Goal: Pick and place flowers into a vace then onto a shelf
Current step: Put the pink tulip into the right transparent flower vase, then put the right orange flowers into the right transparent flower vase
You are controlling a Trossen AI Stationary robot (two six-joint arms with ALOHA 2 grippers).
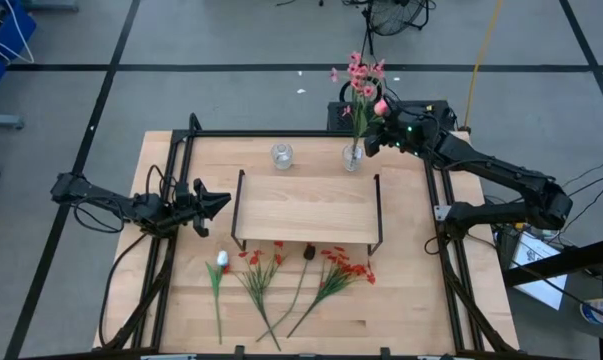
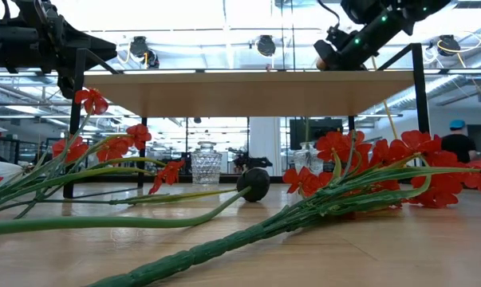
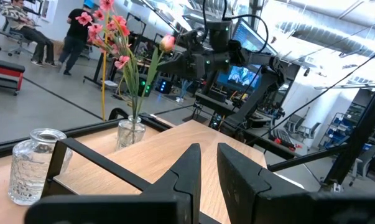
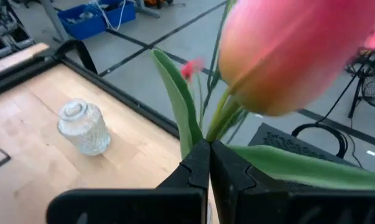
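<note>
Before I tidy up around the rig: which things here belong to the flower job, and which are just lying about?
Job:
- pink tulip, held in the shut right pincer over the filled vase
- flowers on the table
- empty vase
- shelf
- left pincer, waiting by the shelf's left end

Lying about:
- blue bin on the floor
- fan

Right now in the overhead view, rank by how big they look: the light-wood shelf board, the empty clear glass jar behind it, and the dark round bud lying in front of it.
1. Light-wood shelf board, by far the largest.
2. Empty clear glass jar.
3. Dark round bud, the smallest, though its thin stem runs longer than the jar is wide.
</note>
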